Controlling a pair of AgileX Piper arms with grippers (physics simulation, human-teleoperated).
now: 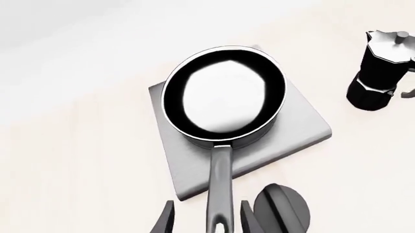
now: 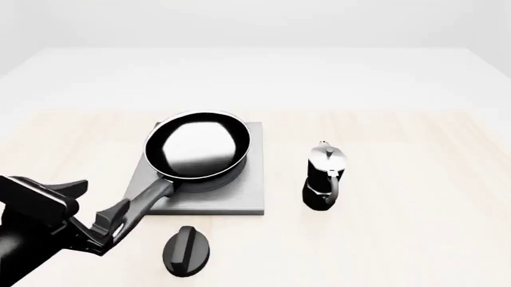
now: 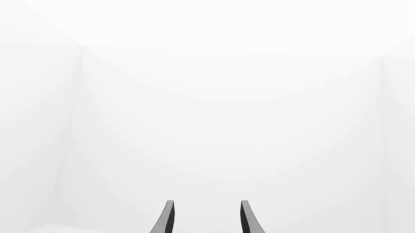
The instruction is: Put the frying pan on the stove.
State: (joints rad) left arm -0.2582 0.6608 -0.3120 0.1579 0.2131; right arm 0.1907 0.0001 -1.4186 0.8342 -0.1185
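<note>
The stove (image 2: 239, 191), a flat grey square slab, is the landmark on the pale wooden counter (image 2: 415, 239).

Nearest to the camera, in front of the stove and toward its left corner, the left hand (image 2: 118, 220) is at the end of the handle of the frying pan (image 2: 198, 146). Its two fingers (image 1: 163, 221) are spread, one on each side of the handle's looped end, and in the left wrist view a small gap shows between each finger and the handle, so they do not press it. Just beside this hand, also in front of the stove, a small black oval knob (image 2: 188, 250) with a ridge lies on the counter, apart from the slab.

The frying pan stands on the stove, upright, with its round black bowl over the left and far part of the slab. Its glossy inside reflects pale light. Its dark grey handle goes past the near left edge of the stove toward the left hand.

To the right of the stove, near it but not touching, a black-and-silver moka pot (image 2: 324, 178) stands upright.

The right hand (image 3: 204, 218) appears only in its own wrist view, with the fingers spread and nothing between them, before a plain white background.
</note>
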